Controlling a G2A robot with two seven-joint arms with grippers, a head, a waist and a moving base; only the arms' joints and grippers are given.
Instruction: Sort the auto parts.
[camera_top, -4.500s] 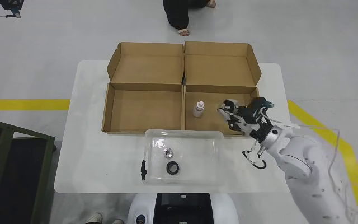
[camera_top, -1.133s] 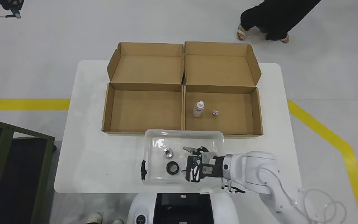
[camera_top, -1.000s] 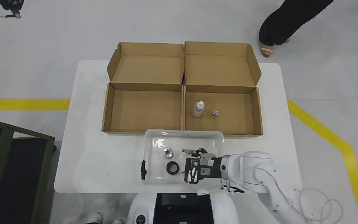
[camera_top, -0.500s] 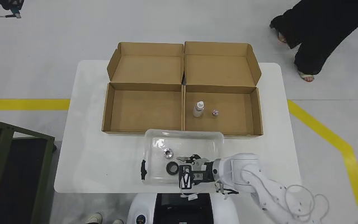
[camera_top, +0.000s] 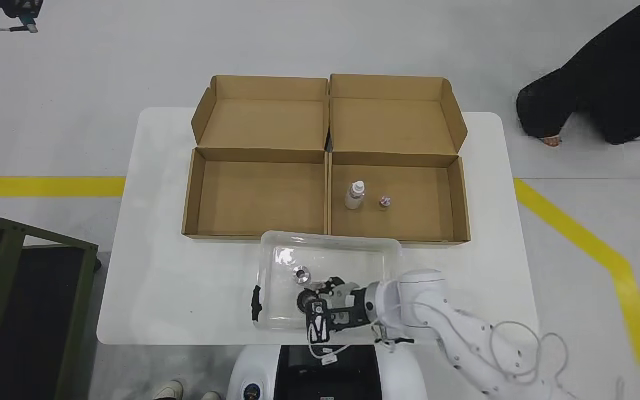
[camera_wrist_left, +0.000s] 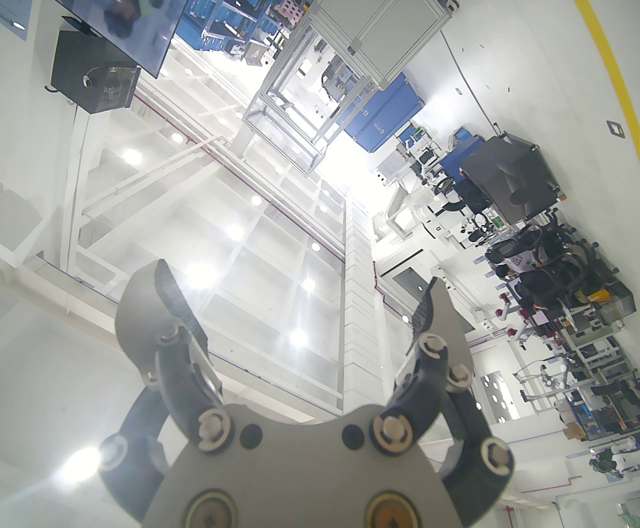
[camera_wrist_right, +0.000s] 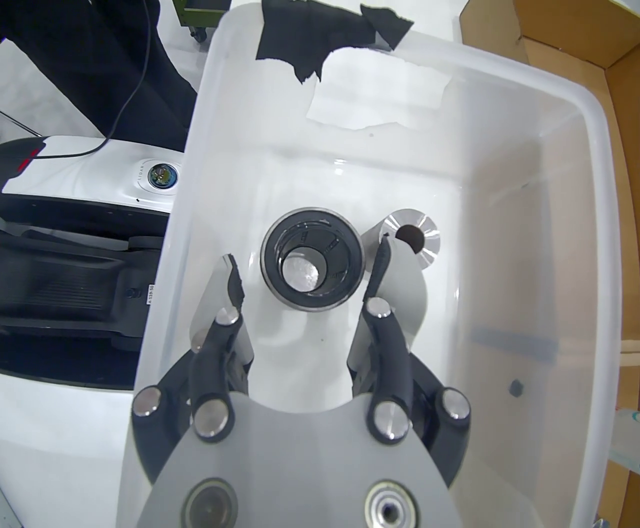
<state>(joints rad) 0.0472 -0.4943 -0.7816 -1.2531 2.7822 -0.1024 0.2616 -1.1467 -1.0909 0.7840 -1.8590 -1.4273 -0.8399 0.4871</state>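
Note:
A clear plastic bin (camera_top: 330, 237) sits at the table's front edge. In it stand a black ring-shaped bearing (camera_wrist_right: 312, 265) and, right beside it, a silver flanged bushing (camera_wrist_right: 411, 236) (camera_top: 300, 275). My right gripper (camera_wrist_right: 307, 265) (camera_top: 318, 306) is low inside the bin, open, with one finger on each side of the bearing and apart from it; the fingertip (camera_wrist_right: 382, 255) nearer the bushing is just off its rim. A white bottle (camera_top: 355, 194) and a small pinkish part (camera_top: 383, 201) lie in the right cardboard box (camera_top: 440, 205). My left gripper (camera_wrist_left: 297, 285) is open and holds nothing, pointing up at the ceiling.
The left cardboard box (camera_top: 257, 197) stands beside the right one, both with lids folded back. Black tape (camera_wrist_right: 320, 30) marks the bin's wall. Bare white table (camera_top: 165, 270) lies to the left of the bin.
The right gripper left the right box, where the pinkish part now lies, came into the bin and slid left until its open fingers flank the bearing.

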